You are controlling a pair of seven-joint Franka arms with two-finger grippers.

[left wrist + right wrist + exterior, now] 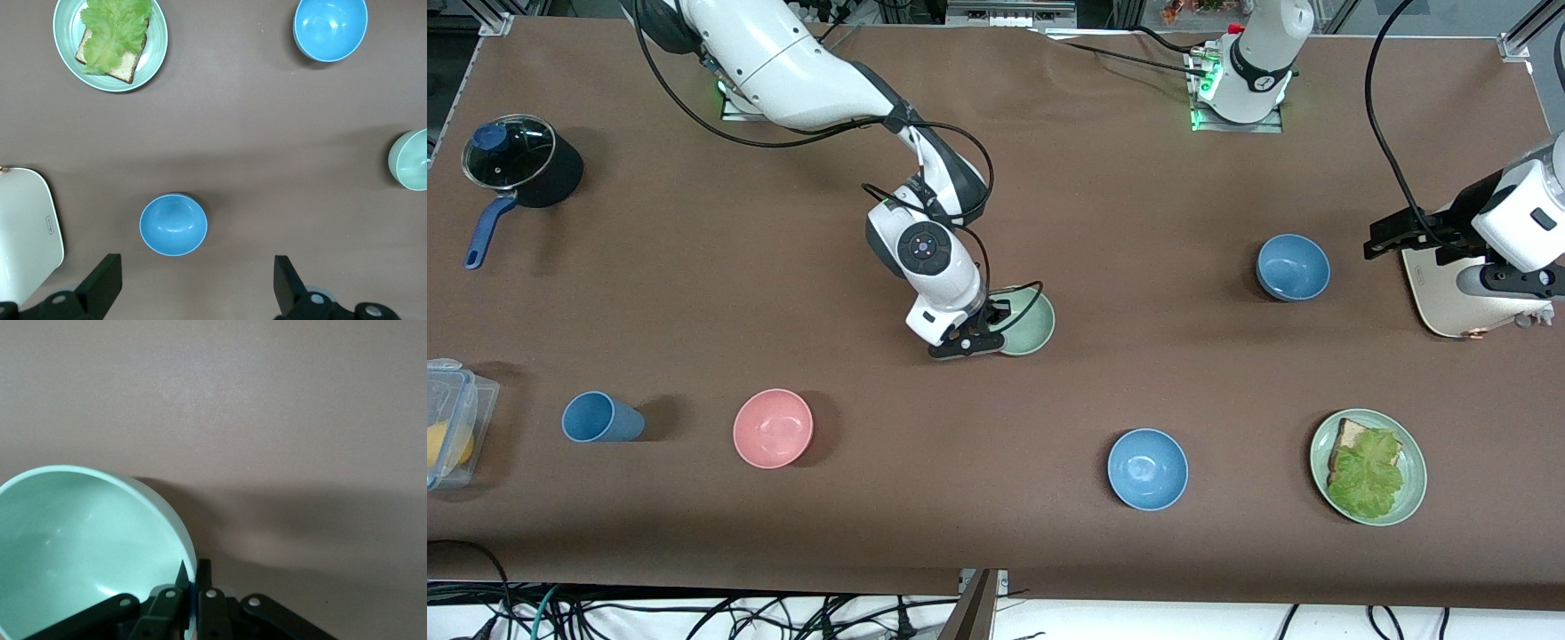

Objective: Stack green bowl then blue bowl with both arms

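Small round pale sage-green bowl (pixel 1030 322) at mid-table, its rim pinched between the right gripper's (pixel 985 331) closed fingers. Left gripper (pixel 193 283) waits, fingers apart, beside the duller steel-blue bowl (pixel 1293 267).

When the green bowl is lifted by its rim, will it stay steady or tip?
The right gripper pinches one wall of the green bowl, so the bowl will probably hang tilted. Its smooth surface might slip. It looks rigid, so bending is unlikely.
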